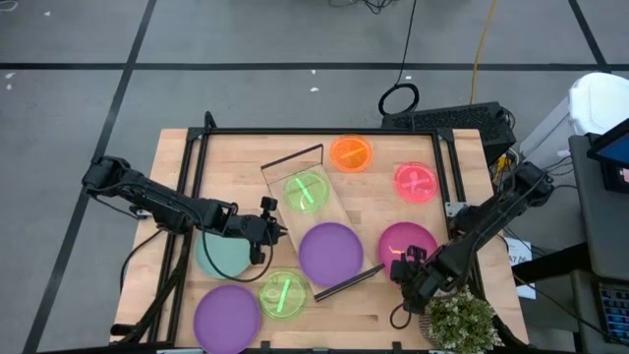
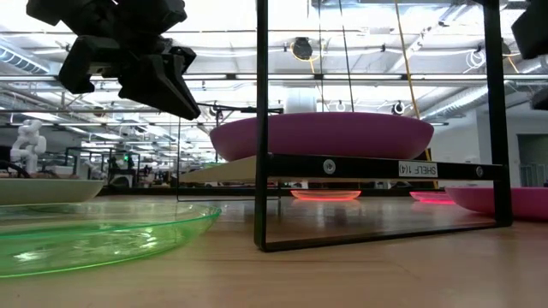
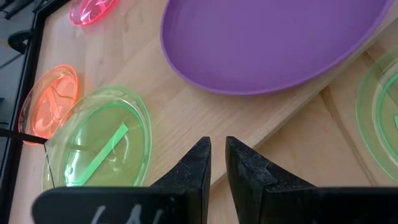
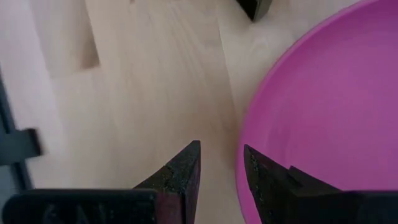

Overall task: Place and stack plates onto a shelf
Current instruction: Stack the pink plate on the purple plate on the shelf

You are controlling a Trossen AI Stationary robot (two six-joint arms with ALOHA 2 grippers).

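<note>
Teal plate (image 1: 222,254) from above and from the side

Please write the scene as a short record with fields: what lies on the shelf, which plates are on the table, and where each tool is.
shelf: lies at an angle mid-table
on shelf: green divided plate; purple plate
on table, far side: orange plate; pink plate
on table, right: magenta plate
on table, near left: teal plate; second purple plate; second green plate
left tool: at the shelf's left edge, narrow gap, holding nothing
right tool: at the magenta plate's near rim, holding nothing
</note>
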